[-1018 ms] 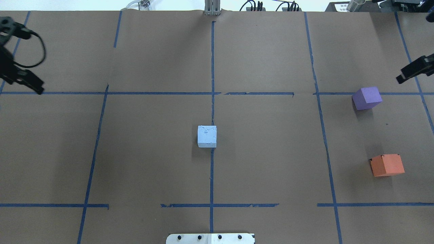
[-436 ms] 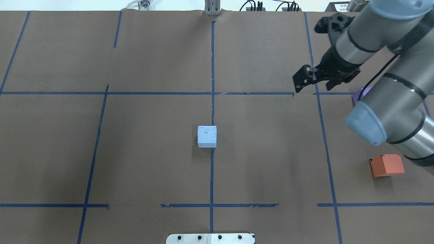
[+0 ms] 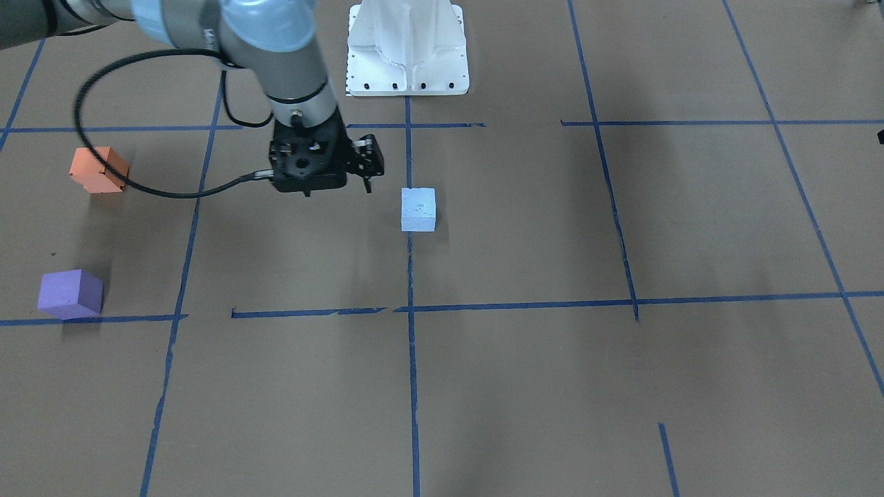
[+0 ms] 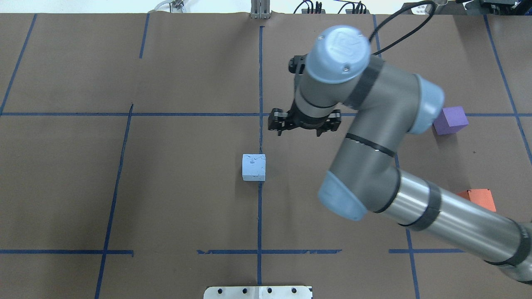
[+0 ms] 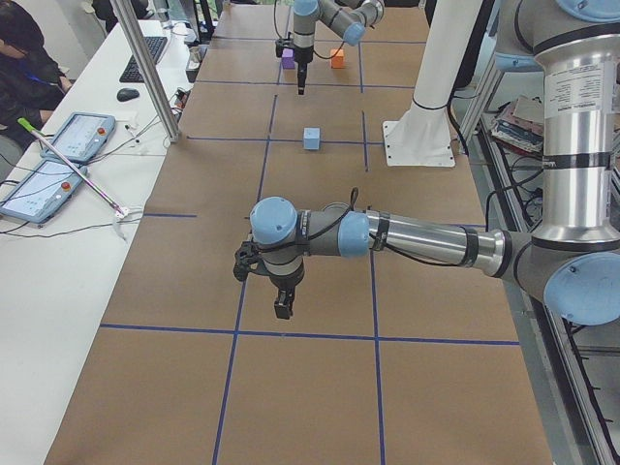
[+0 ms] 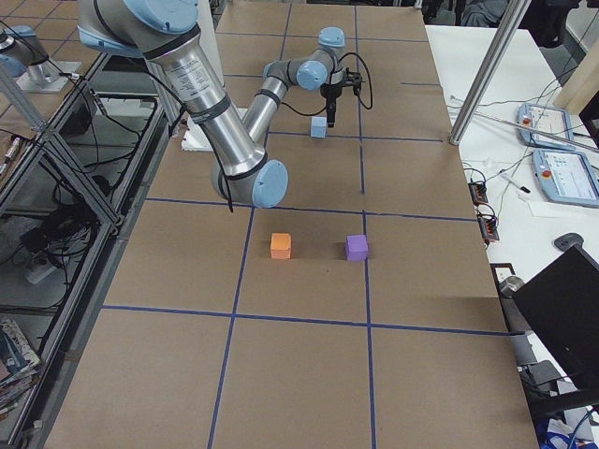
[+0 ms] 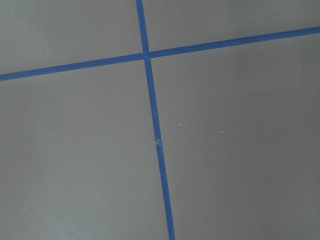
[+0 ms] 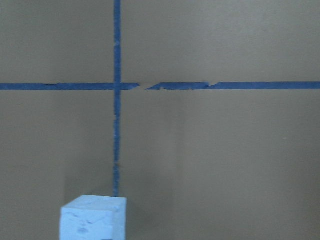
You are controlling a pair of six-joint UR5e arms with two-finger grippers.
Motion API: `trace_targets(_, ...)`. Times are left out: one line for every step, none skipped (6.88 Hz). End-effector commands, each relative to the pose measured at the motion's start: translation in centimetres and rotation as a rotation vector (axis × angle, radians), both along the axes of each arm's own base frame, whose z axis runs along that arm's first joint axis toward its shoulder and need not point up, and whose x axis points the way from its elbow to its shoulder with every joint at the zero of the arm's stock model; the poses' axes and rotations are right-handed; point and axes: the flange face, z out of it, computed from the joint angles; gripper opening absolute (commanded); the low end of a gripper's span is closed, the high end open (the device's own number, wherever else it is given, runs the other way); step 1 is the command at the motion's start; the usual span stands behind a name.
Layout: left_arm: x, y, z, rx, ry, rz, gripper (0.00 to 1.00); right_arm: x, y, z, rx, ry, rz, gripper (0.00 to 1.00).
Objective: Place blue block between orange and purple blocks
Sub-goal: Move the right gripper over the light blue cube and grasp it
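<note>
The light blue block point(image 4: 253, 167) sits alone at the table's middle on a blue tape line; it also shows in the front view point(image 3: 418, 209) and low in the right wrist view point(image 8: 93, 217). The purple block point(image 4: 451, 120) and the orange block point(image 4: 478, 197) stand apart at the right, the orange one partly hidden by my right arm. My right gripper point(image 4: 303, 128) hovers open and empty, a little beyond and to the right of the blue block. My left gripper point(image 5: 281, 305) shows only in the left side view, over bare paper; it is open and empty.
Brown paper with blue tape lines point(image 4: 259, 83) covers the table. The white robot base plate point(image 4: 257, 292) lies at the near edge. My right arm's forearm point(image 4: 436, 216) spans the right half. A side table with tablets point(image 5: 73, 136) and a pole point(image 5: 145, 68) flank the far side.
My right arm has swung in from the right edge to near the blue block. My left arm has left the overhead view on the left. The blocks have not moved.
</note>
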Motion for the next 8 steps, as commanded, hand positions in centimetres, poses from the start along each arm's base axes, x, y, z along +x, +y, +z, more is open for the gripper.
trace_targets(0.0, -0.2, -0.1, 0.002, 0.005, -0.001, 1.0, -9.6, -0.5, -4.1, -0.029, 0.04, 0.063, 1.0)
trace_targets(0.0, -0.2, -0.1, 0.001, 0.007, -0.002, 1.0, -12.3, 0.1, -2.7, -0.017, 0.022, 0.046, 1.0)
trace_targets(0.0, -0.2, -0.1, -0.001, 0.006, -0.002, 1.0, -12.4, 0.2, -0.9, -0.016, 0.037, 0.05, 1.0)
trace_targets(0.0, -0.2, -0.1, -0.001, 0.006, -0.002, 1.0, -12.2, 0.1, -0.1, -0.021, 0.05, 0.05, 1.0)
trace_targets(0.0, -0.2, 0.0, -0.002, 0.005, -0.002, 1.0, -12.3, 0.3, 0.4, -0.024, 0.055, 0.047, 1.0)
trace_targets(0.0, -0.2, 0.0, -0.002, 0.006, -0.002, 1.0, -12.7, 0.8, 0.9, -0.029, 0.061, 0.037, 1.0)
trace_targets(0.0, -0.2, 0.0, -0.002, 0.005, -0.002, 1.0, -14.2, 2.7, 1.4, -0.031, 0.07, 0.008, 1.0)
trace_targets(0.0, -0.2, 0.0, -0.002, 0.005, -0.002, 1.0, -15.1, 4.1, 3.2, -0.035, 0.092, -0.018, 1.0)
